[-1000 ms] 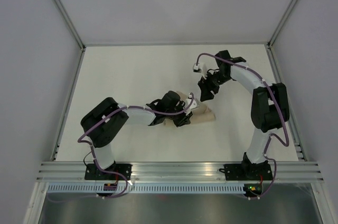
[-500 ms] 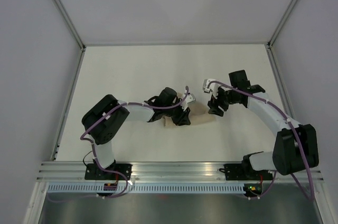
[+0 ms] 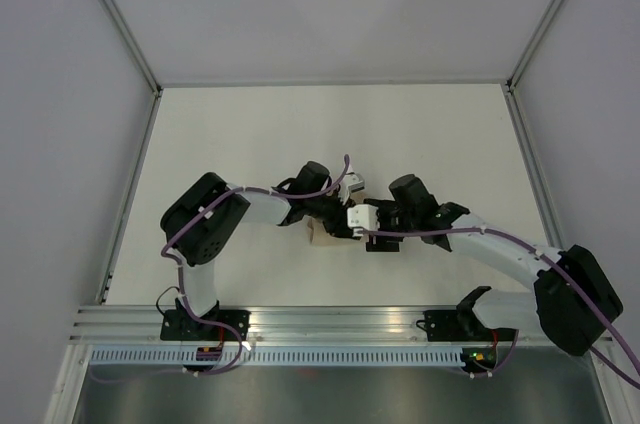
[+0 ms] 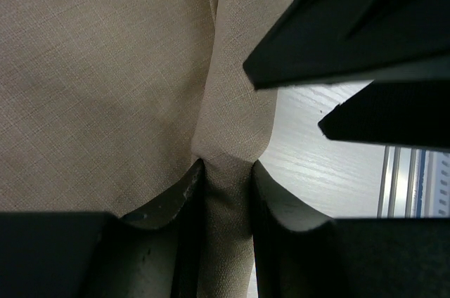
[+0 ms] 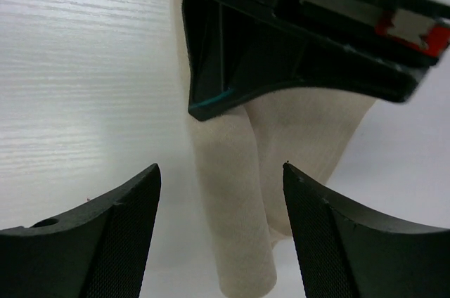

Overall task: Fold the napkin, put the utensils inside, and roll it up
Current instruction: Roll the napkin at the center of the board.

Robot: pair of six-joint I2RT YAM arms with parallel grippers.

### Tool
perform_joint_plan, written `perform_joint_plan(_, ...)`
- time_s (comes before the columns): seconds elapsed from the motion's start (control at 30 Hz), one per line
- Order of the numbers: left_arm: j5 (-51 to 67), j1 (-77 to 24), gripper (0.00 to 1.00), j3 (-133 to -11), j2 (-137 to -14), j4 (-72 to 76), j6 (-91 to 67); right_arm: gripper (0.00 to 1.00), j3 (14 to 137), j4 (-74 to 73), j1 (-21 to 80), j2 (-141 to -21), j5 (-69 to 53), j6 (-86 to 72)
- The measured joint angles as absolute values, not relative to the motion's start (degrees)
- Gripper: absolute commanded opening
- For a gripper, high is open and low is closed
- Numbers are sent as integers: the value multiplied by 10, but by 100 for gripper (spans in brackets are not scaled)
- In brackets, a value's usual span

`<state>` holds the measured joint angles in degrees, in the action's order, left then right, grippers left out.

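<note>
The beige napkin [image 3: 321, 235] lies at the table's middle, mostly hidden under both grippers. In the left wrist view it is a flat panel [image 4: 105, 87] with a rolled edge. My left gripper [image 4: 226, 171] is shut on that roll; from above it sits at the napkin [image 3: 338, 225]. My right gripper [image 5: 221, 185] is open, its fingers on either side of the roll's free end [image 5: 235, 242], not touching it. It sits just right of the left one [image 3: 377, 241]. A thin teal sliver [image 5: 211, 100] shows under the left gripper [image 5: 281, 38]; I cannot tell whether it is the fork.
The white table [image 3: 250, 134] has metal rails along its left [image 3: 128, 194] and right [image 3: 545, 194] sides and an aluminium bar at the near edge [image 3: 340, 322]. Grey walls enclose the cell. The right gripper's dark fingers [image 4: 351, 24] fill the upper right of the left wrist view.
My right arm has swung from the back right down to the napkin, ending beside the left gripper. The left gripper has shifted slightly left and still pinches the roll.
</note>
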<state>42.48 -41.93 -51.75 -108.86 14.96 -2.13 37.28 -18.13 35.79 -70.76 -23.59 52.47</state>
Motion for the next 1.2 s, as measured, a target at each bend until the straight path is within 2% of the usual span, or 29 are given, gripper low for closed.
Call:
perform_joint_plan(0.3,461,-410,2,-525,-1101,145,-33,72,341,-111,439,-761,-161,530)
perform_joint_plan(0.43,467,-409,3,-527,-1103,140,-33,64,329,-86,453,-775,-133,533)
perform_joint_plan(0.47,468,-408,4,-528,-1104,138,-34,57,328,-78,455,-776,-127,533)
perform_joint_plan(0.63,472,-408,13,-529,-1105,135,-34,41,326,-57,455,-778,-110,534)
perform_joint_plan(0.87,473,-406,29,-530,-1105,131,-34,23,329,-53,456,-788,-103,533)
perform_joint_plan(0.97,471,-403,35,-530,-1101,124,-35,18,345,-69,456,-801,-106,532)
perform_joint_plan(1.2,437,-395,40,-529,-1073,78,-36,15,383,-102,456,-831,-123,527)
